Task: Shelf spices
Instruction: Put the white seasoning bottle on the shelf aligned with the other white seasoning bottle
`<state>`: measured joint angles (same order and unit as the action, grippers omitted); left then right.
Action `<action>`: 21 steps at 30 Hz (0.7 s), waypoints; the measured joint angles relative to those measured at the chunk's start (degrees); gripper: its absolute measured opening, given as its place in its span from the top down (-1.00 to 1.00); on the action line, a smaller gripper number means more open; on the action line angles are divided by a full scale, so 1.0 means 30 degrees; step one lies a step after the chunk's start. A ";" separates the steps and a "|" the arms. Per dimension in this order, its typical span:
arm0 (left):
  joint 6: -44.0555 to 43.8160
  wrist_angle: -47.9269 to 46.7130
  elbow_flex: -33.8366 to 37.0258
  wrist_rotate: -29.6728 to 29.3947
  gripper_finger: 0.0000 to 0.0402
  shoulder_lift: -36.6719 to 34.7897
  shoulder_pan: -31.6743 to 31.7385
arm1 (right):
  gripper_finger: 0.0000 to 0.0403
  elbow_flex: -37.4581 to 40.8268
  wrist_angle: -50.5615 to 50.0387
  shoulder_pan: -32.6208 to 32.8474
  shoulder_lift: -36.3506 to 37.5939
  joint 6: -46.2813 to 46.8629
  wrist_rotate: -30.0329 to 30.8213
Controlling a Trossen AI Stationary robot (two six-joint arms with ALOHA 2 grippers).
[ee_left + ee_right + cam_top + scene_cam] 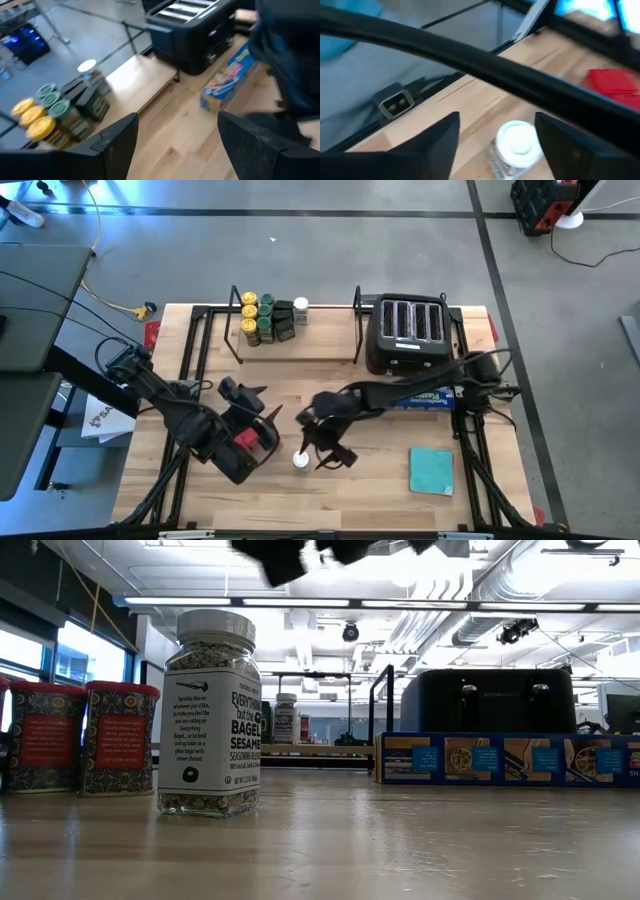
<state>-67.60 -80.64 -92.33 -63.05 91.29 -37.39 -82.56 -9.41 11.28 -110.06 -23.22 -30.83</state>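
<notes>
White-capped jar [300,461] stands below the right gripper [322,448], jaws spread; left gripper [262,408] also spread.

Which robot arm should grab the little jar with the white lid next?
Probably the right. The right gripper hangs open right by the white-lidded jar, which shows between its fingers in the right wrist view. The left gripper is open too, but farther off, near the red tins.

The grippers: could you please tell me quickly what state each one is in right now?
Left gripper: open, holding nothing, over the table near the red tins.
Right gripper: open, empty, poised above the white-capped jar.
</notes>
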 joint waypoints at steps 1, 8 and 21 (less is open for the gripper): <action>-0.0670 -0.0762 0.0000 0.0130 -0.34 0.0000 -0.0035 | -0.32 -0.0949 -0.0967 -0.0024 -0.0712 -0.0447 -0.0556; -0.2852 -0.3125 0.0000 0.0966 -0.34 0.0005 -0.0081 | -0.49 -0.5482 -0.4059 -0.0346 -0.4741 -0.2019 -0.0710; -0.1752 -0.3124 0.0007 0.0939 -0.34 0.0080 -0.0346 | -0.33 -0.6456 -0.4690 -0.0807 -0.6666 -0.1807 -0.0953</action>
<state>-72.86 -90.01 -92.31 -60.23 91.53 -38.43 -101.93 -23.49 8.86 -130.06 -28.64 -33.69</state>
